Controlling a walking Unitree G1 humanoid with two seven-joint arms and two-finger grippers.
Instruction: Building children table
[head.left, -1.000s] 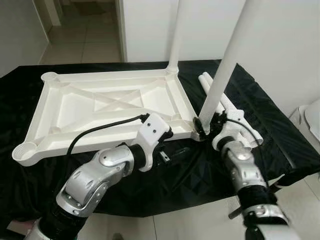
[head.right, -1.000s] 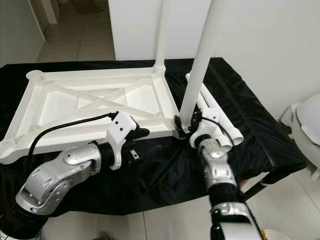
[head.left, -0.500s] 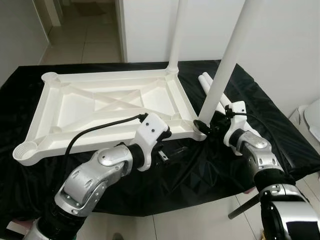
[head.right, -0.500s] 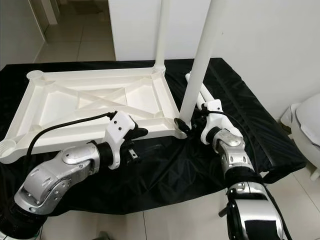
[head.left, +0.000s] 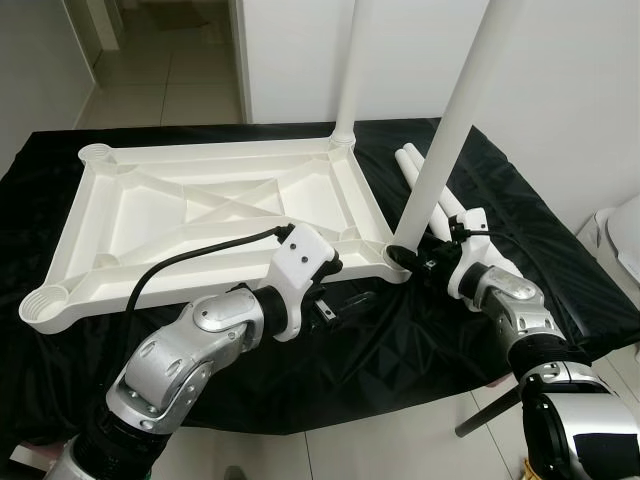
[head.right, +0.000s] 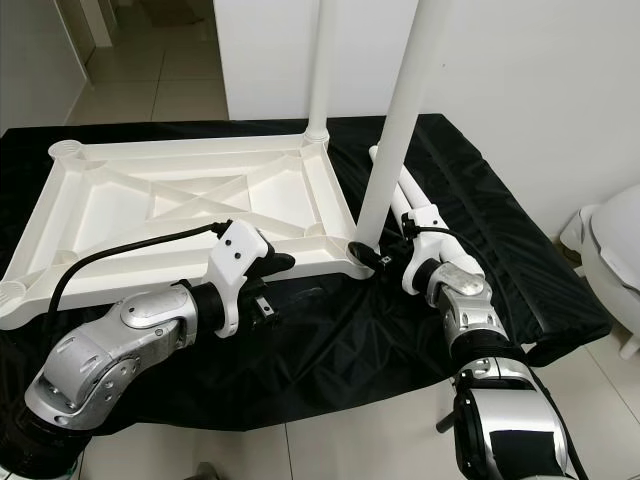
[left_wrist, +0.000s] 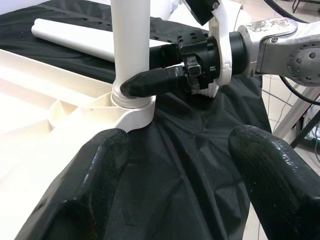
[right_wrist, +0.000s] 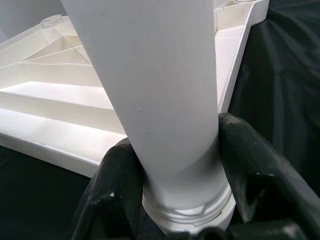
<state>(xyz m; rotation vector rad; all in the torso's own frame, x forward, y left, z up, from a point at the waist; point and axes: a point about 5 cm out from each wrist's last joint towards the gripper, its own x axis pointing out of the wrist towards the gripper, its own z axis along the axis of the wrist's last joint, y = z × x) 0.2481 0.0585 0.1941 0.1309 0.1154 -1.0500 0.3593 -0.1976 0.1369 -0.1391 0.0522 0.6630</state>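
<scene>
Since a second ago, our right hand (right_wrist: 172, 200) has swung outward yet stays clamped on the near leg (head.left: 440, 160), upright in the inverted tabletop (head.left: 200, 205) corner socket on the counter (head.left: 560, 260); left hand (left_wrist: 185, 165) apart, alongside.

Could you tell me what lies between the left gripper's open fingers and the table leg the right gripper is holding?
Bare black cloth and the white edge of the tabletop's corner, as the left wrist view shows: they separate the left gripper from the leg held by the right gripper.
</scene>
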